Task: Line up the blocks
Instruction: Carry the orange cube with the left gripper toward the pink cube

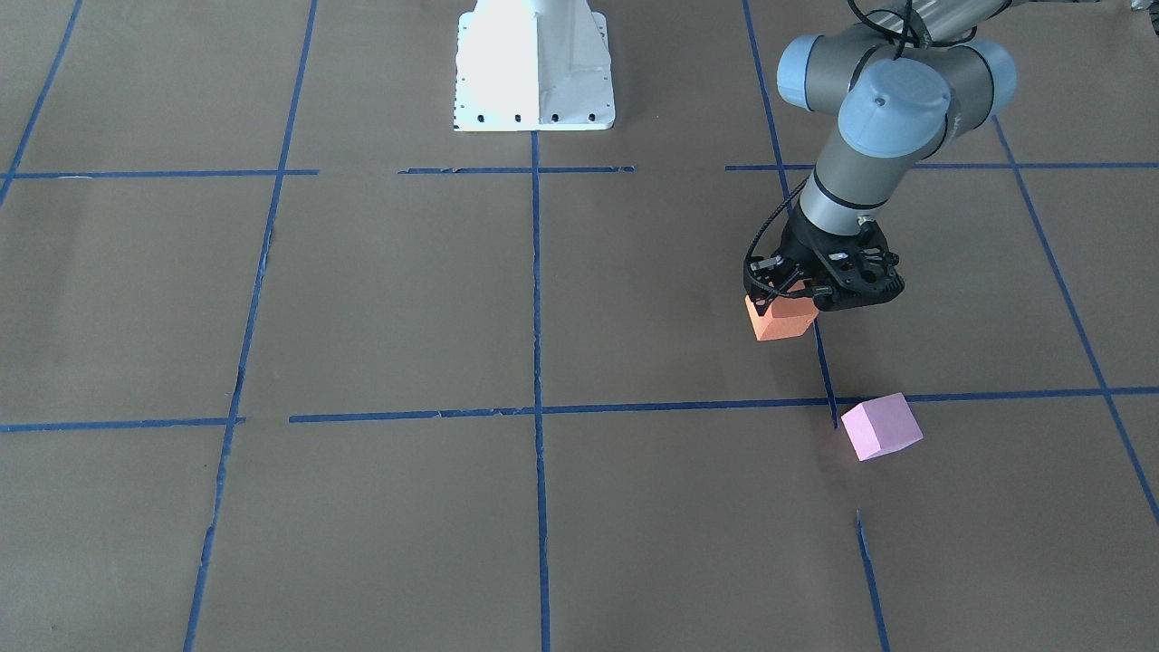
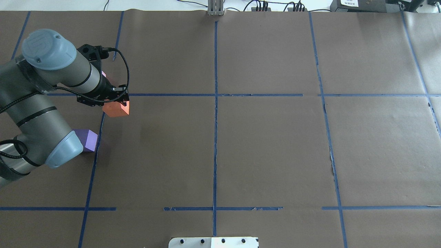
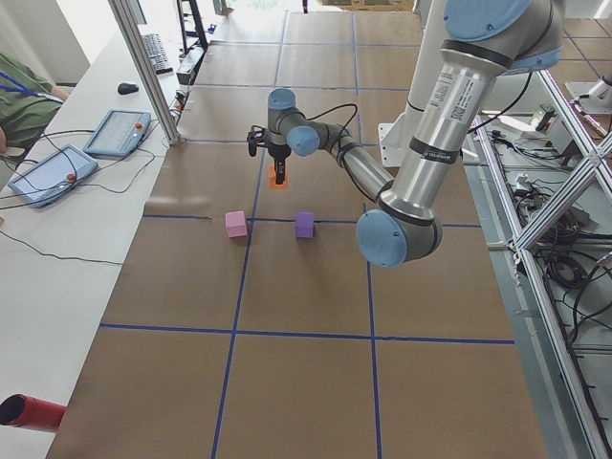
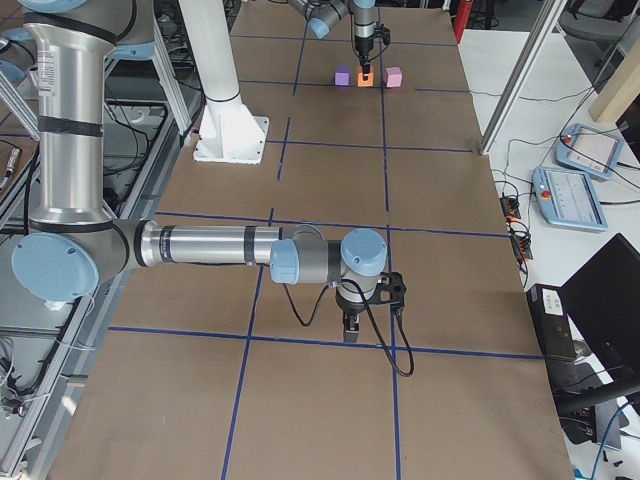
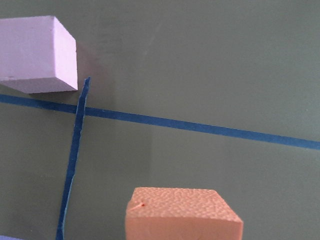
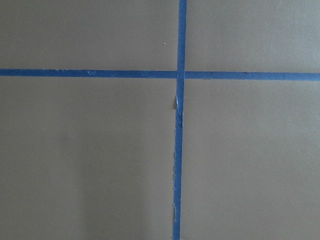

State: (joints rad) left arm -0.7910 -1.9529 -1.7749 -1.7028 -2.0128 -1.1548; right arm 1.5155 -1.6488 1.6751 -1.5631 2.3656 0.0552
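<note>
In the overhead view's left, the left gripper (image 2: 119,100), closed on the orange block (image 2: 117,109), holds it between the pink block (image 1: 881,426) above and the purple block (image 2: 91,140) below, just right of their line.

Noted: left arm (image 1: 892,100) reaches out over the table, its elbow joints bunched above and behind the orange block (image 1: 780,319), last link slanting down toward it. Cable loops beside the wrist. The left gripper (image 1: 786,295) points down onto the orange block, fingers (image 1: 766,292) pressed on opposite sides of its upper part, jaws closed to the block's width

Noted: right arm (image 4: 210,245) is well apart from the orange block, toward the opposite end of the table. First link stands upright, forearm stretched level and low. The right gripper (image 4: 351,328) points down, tips well above the surface; finger spacing not readable from the side view
</note>
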